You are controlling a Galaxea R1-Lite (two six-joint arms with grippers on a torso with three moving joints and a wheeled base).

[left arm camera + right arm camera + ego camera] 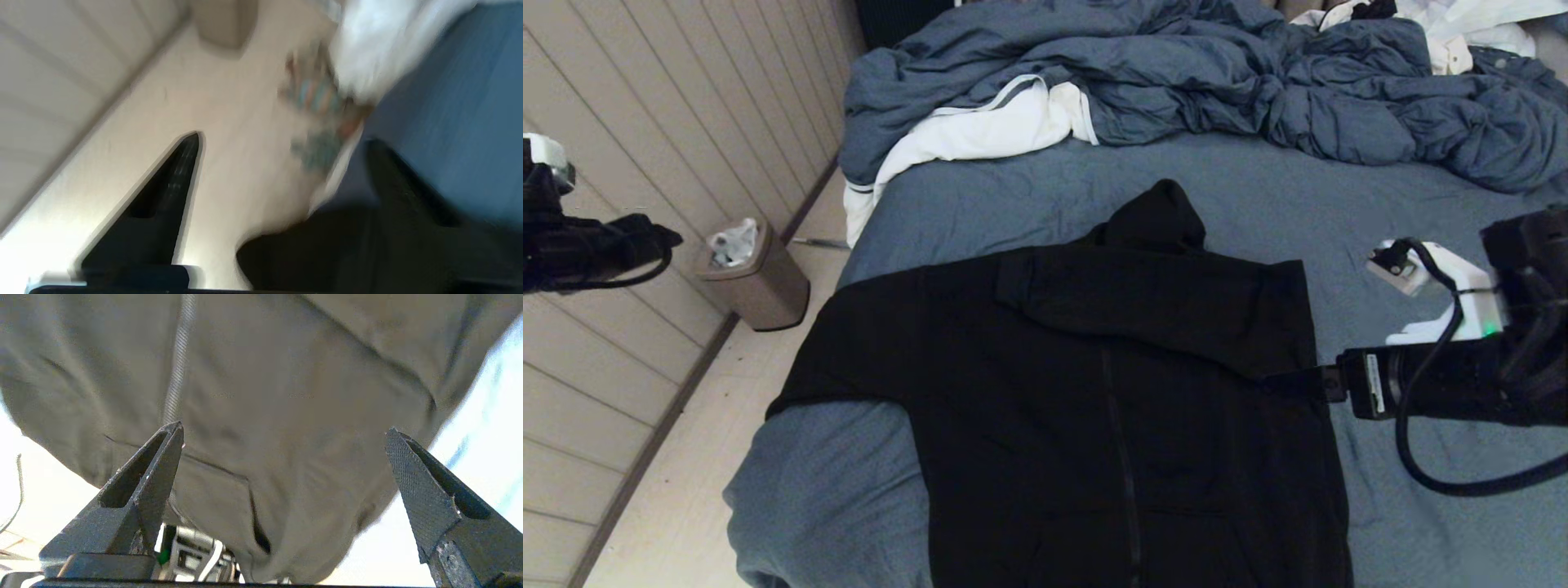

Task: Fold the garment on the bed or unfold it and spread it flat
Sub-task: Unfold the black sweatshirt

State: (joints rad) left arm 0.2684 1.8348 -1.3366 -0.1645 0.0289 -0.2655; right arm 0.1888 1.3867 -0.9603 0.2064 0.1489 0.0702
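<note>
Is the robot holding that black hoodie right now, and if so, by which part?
No. Both the left gripper and the right gripper are open and empty; the hoodie lies loose on the bed.

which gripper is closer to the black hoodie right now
Right. The right gripper is open at the hoodie's right edge, over the bed. The left gripper, open and empty, is off to the left over the floor.
</note>
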